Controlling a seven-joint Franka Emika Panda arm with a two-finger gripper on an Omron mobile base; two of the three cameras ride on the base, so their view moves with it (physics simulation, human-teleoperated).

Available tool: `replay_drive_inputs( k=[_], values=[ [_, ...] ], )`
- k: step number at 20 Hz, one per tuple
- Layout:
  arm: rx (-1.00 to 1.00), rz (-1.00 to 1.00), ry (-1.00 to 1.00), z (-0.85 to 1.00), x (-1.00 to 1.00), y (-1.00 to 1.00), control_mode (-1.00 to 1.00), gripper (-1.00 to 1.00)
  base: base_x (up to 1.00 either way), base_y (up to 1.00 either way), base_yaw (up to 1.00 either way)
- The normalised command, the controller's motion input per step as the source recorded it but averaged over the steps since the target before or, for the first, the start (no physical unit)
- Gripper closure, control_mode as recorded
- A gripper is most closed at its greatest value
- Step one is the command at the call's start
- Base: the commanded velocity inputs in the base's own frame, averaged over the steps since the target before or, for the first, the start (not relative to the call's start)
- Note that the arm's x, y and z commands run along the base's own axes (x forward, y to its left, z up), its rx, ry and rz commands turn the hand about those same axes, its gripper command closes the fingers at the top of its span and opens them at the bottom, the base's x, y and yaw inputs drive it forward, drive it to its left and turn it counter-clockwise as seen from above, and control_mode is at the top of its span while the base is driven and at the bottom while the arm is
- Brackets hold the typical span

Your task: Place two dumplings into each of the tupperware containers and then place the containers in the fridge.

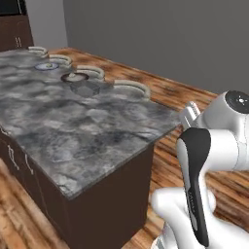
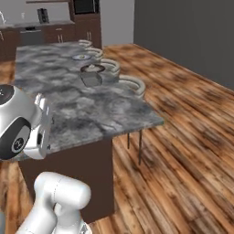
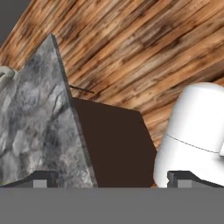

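Tupperware container (image 1: 85, 88), the dark grey one, is lying flat far along the grey marble island (image 1: 73, 131), just beside a brown-rimmed plate (image 1: 74, 77); its long axis cannot be told. Gripper (image 3: 112, 177) is hanging with jaws spread wide, holding nothing, over the island's near corner

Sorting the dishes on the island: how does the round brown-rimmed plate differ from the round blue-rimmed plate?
The round brown-rimmed plate has a dark rim; the round blue-rimmed plate has a pale bluish one. The brown-rimmed plate sits nearer the robot, the blue-rimmed farther. Both lie flat on the grey marble counter.
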Motion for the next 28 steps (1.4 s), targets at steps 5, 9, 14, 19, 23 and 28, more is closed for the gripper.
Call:
replay_drive_inputs(
  k=[5, 9, 14, 19, 23, 28],
  values=[
    [0.0, 0.0, 0.0, 0.0, 0.0, 0.0, 1.0, -1.0, 0.8, -1.0, -0.07],
    [0.0, 0.0, 0.0, 0.0, 0.0, 0.0, 1.0, -1.0, 0.96, -1.0, 0.0],
    [0.0, 0.0, 0.0, 0.0, 0.0, 0.0, 1.0, -1.0, 0.98, -1.0, -0.01],
    [0.0, 0.0, 0.0, 0.0, 0.0, 0.0, 1.0, -1.0, 0.99, -1.0, -0.01],
    [0.0, 0.0, 0.0, 0.0, 0.0, 0.0, 1.0, -1.0, 1.0, -1.0, 0.0],
    [0.0, 0.0, 0.0, 0.0, 0.0, 0.0, 1.0, -1.0, 0.97, -1.0, 0.19]
  ],
)
